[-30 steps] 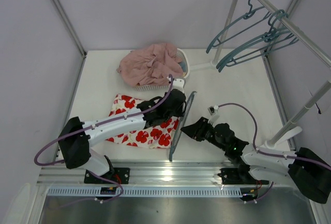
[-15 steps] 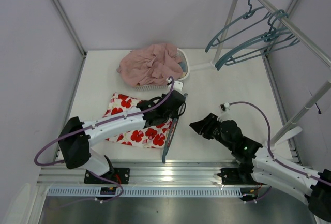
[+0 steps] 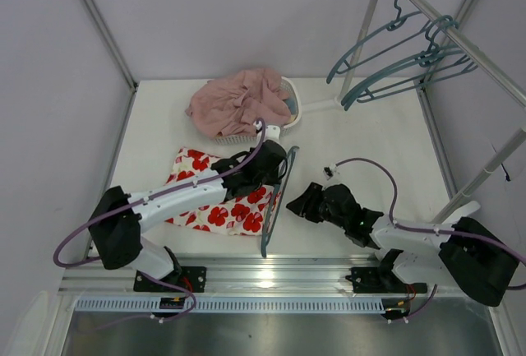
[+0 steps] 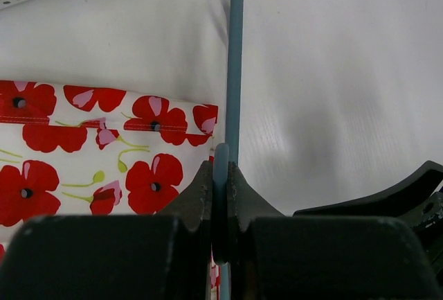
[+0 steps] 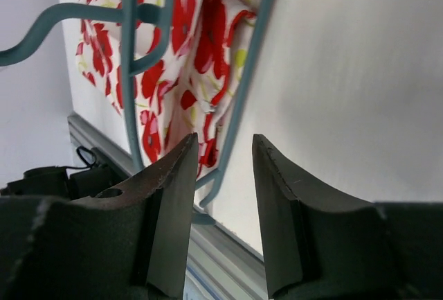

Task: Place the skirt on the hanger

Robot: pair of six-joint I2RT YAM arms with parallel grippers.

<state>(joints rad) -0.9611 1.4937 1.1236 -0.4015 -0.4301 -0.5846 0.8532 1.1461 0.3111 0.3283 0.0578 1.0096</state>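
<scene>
Our left claw point(image 4: 221, 172) pinches the thin hanger point(image 4: 235, 71) at the edge of the skirt point(image 4: 104, 154), held up above the surface point(image 4: 332, 71). Our right claw point(image 5: 221, 175) is half open, holding nothing. It might grab cloth with the bar, or the hanger may twist.

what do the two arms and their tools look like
The left arm and right arm both have white link shells with bulky black joints. A thin purple cable loops loosely along each. Each ends in a black tool: the left tool and right tool have two matte black fingers that taper to curved, wedge-like tips.
</scene>
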